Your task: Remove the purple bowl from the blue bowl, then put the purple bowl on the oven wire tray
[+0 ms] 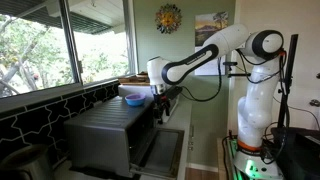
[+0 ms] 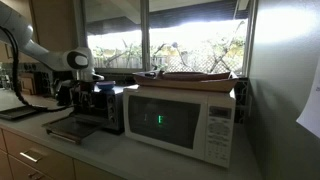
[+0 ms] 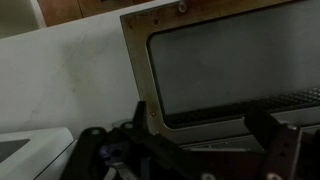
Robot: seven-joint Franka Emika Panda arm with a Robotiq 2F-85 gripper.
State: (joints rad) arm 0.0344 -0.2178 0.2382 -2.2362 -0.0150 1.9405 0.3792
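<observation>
On top of the grey oven I count one blue bowl, with one pale purple bowl seemingly nested inside. I cannot make out the oven wire tray. My gripper hangs just beside them above the open oven door, fingers apart and holding nothing. One white microwave stands alongside; its panel lettering is too small to read.
</observation>
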